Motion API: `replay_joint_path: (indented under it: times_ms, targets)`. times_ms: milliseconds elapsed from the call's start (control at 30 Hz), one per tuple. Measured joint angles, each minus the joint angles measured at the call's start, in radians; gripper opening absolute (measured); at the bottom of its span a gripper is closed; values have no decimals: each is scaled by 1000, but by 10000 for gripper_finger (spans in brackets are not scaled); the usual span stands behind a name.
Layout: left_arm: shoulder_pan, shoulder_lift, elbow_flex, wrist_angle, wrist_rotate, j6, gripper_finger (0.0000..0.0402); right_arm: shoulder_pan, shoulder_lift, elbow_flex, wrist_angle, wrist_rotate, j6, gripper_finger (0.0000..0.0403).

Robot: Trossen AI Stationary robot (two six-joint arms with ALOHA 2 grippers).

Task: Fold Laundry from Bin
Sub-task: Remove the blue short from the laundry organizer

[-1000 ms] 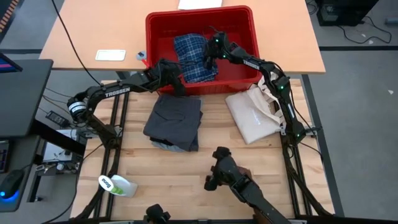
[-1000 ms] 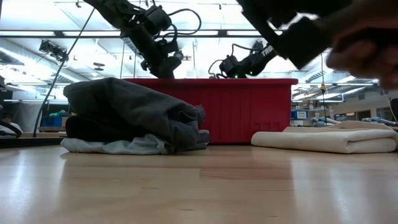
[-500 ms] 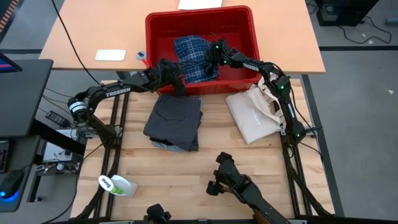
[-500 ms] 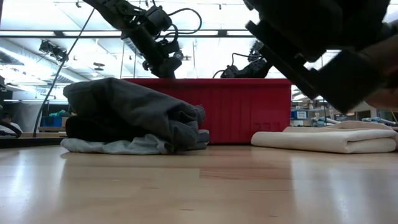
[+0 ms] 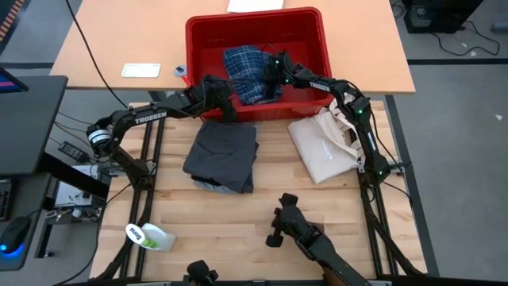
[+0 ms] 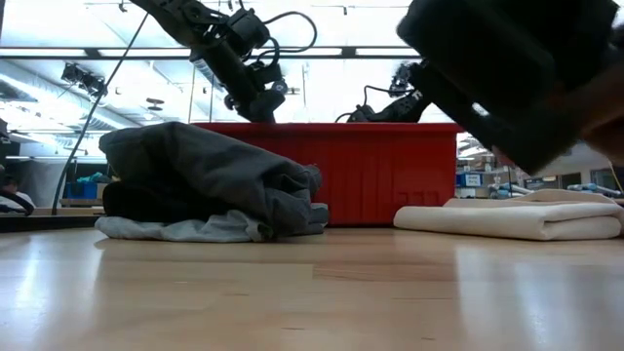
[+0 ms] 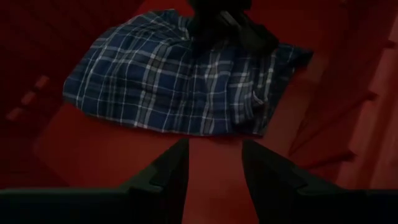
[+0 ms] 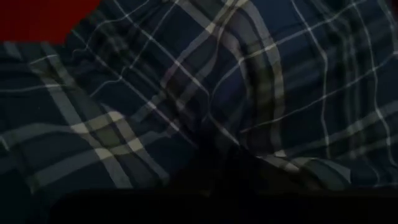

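The blue plaid shirt lies crumpled on the floor of the red bin at the far side of the table. My right gripper is down inside the bin, shut on the shirt. My left gripper hangs open above the bin's near rim, pointing at the shirt and apart from it. In the low view the bin hides the shirt. A folded black garment rests on a light grey T-shirt on the table. My right gripper has its fingers sunk into the shirt's bunched folds near the shirt's right side. It comes slanting down from the table's right. The cloth hides the fingertips, so one layer or several cannot be told. The shirt rests on the bin's floor.
A cream tote bag lies flat on the table's right, near the right arm. A white and green bottle lies near the front left corner. A dark jointed device stands at the near edge and fills the low view's upper right.
My right gripper has sunk into the bin onto the plaid shirt. The dark device at the near edge has shifted a little.
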Motion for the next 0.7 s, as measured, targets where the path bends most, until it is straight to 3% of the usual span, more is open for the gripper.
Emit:
replay_joint_path:
  times_ms: [233, 700]
  targets:
    - [-1, -6, 0, 13, 1, 33, 153, -1, -28, 64, -55, 20, 10, 18]
    - [12, -108, -6, 57, -27, 108, 153, -13, -287, 79, -123, -62, -6, 18]
